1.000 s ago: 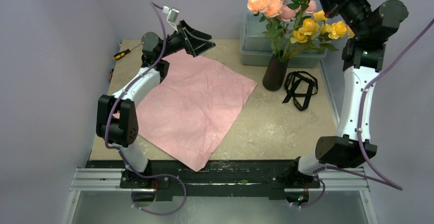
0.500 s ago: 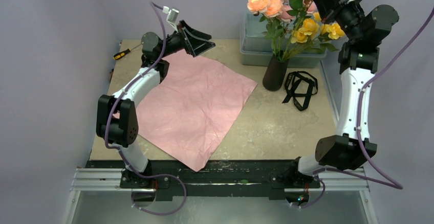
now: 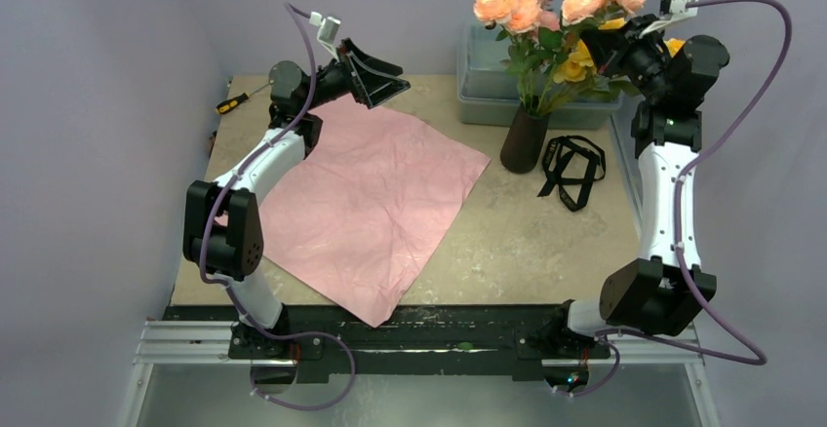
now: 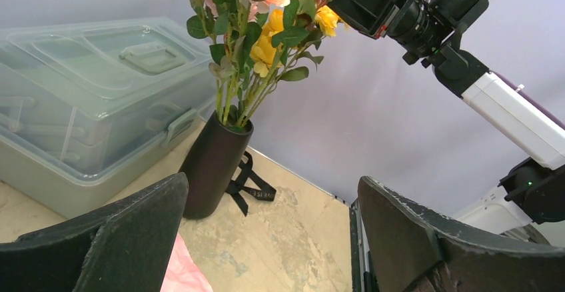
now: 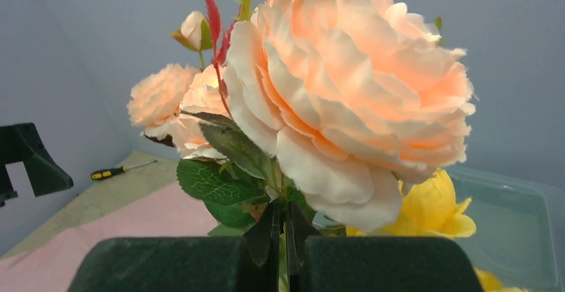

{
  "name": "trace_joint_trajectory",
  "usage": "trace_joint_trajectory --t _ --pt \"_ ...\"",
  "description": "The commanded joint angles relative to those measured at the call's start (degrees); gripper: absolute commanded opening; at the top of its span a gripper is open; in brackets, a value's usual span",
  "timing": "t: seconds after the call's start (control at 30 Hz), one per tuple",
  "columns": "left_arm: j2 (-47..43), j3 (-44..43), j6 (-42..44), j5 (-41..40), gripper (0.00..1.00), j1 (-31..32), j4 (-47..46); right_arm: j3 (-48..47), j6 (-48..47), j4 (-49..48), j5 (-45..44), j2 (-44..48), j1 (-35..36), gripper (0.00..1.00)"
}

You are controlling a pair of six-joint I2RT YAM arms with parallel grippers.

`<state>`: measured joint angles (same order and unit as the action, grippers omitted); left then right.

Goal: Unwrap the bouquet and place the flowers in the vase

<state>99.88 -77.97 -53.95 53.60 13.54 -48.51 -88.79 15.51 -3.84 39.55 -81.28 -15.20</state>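
Our right gripper (image 5: 286,255), upper right of the overhead frame, pinches a stem of the flowers (image 5: 346,105) standing in the vase (image 3: 524,139); our left gripper (image 4: 272,199) gapes empty

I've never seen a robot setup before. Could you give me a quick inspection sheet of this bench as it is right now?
Surface: beige table, scuffed.
Job's things: pink paper lies flat, unwrapped; black ribbon loose beside the vase; flowers stand in the vase.
Clutter: lidded plastic box behind the vase; screwdriver at the far left corner.
Grippers: left gripper open, empty, over the paper's far edge; right gripper shut on the stem of a peach-pink rose.
Cables: purple cables loop off both wrists in the air.
Surroundings: lilac walls; metal rail under the arm bases.
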Motion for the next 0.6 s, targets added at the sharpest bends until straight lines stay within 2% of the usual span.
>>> trace_joint_trajectory --t 0.0,0.57 --pt "-0.1 -0.6 0.4 -0.1 1.00 -0.5 -1.5 3.9 -5.2 1.6 0.0 2.6 -0.2 0.00" --pt "-1.4 0.0 9.1 -3.5 1.00 -1.1 11.2 11.7 -17.3 11.5 1.1 2.3 1.3 0.00"
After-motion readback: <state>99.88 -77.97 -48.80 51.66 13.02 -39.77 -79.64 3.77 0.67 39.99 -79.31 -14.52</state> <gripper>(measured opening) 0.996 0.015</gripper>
